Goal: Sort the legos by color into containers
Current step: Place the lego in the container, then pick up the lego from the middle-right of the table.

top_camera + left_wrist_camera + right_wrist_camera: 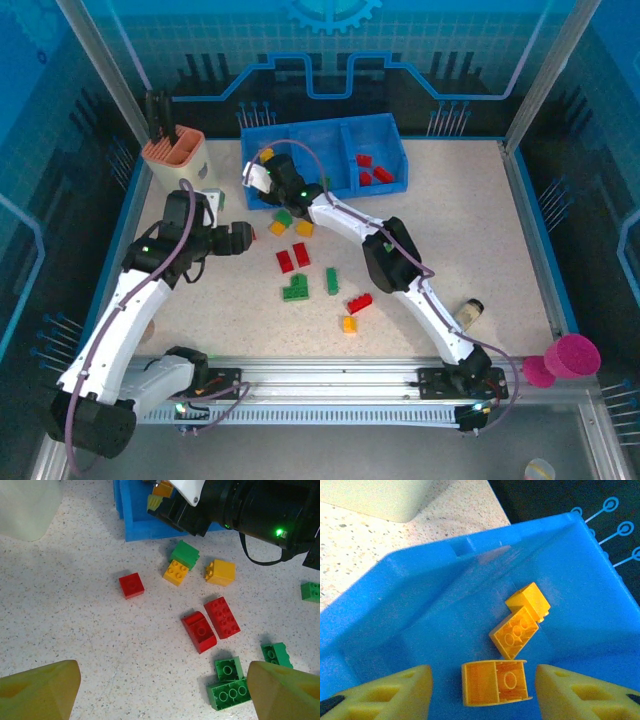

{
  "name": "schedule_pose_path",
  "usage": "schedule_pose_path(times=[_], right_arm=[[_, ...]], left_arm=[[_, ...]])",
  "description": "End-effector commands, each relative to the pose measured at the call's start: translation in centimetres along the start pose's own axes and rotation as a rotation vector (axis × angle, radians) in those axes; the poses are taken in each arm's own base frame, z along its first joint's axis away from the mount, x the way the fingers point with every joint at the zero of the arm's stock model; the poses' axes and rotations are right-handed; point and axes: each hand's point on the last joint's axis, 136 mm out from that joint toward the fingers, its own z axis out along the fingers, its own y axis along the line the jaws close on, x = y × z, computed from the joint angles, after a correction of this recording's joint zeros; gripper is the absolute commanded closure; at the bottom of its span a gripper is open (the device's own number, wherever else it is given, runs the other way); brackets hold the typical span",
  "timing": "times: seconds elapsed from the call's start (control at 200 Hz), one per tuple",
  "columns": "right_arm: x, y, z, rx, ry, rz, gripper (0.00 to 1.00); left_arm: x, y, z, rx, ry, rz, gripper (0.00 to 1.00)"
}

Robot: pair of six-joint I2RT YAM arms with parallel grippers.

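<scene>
The right claw (pixel 480 680) hangs released inside the left compartment of the blue tray (pixel 420 595). One yellow brick (pixel 494 682) sits between its spread fingers, and two more yellow bricks (pixel 516 631) lie just beyond. Red bricks (pixel 375 172) sit in the right compartment. The left claw (pixel 162 680), also spread wide, hovers over the tabletop (pixel 75 630), where red, green and yellow legos (pixel 220 617) lie loose.
</scene>
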Motion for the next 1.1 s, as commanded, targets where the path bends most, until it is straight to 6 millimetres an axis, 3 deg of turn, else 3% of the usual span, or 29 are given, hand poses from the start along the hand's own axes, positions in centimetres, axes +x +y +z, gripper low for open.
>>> schedule_pose_path(times=[0.0,0.06,0.13,0.165,0.355,0.5,0.67,0.831,1.041,1.096], right_arm=[[-5.4,-2.5,-4.3,0.043,-0.108,-0.007,0.43],[-6.3,-3.1,-6.1,0.044,-0.121,-0.001,0.43],[-5.9,-3.4,-7.6,0.047,-0.102,0.007,0.44],[-6.5,-4.5,-9.5,0.065,-0.11,0.016,0.44],[-3.5,-6.0,-15.4,0.117,-0.013,0.089,0.46],[1.9,-7.0,-19.7,0.166,0.153,0.268,0.47],[11.1,-9.0,-26.1,0.271,0.391,0.813,0.57],[17.4,-6.8,-30.0,0.318,0.531,1.221,0.53],[23.3,-3.1,-32.2,0.383,0.613,1.611,0.5],[24.8,-2.2,-32.4,0.401,0.615,1.739,0.45]], left_arm=[[-0.7,-0.1,0.0,0.011,-0.022,-0.023,0.12],[-1.0,-0.3,0.0,0.02,-0.026,-0.018,0.12],[-1.3,-0.4,0.1,0.023,-0.032,-0.017,0.12],[-1.4,-0.4,0.3,0.027,-0.037,-0.018,0.12],[-1.9,-1.0,1.3,0.054,-0.029,-0.013,0.11],[-2.4,-1.8,2.0,0.086,-0.011,-0.009,0.12],[-3.1,-2.1,2.8,0.093,0.008,-0.006,0.12],[-3.4,-2.5,4.1,0.104,0.038,-0.009,0.12],[-3.9,-3.0,5.2,0.126,0.053,-0.009,0.12],[-3.8,-3.0,5.6,0.123,0.066,-0.007,0.12]])
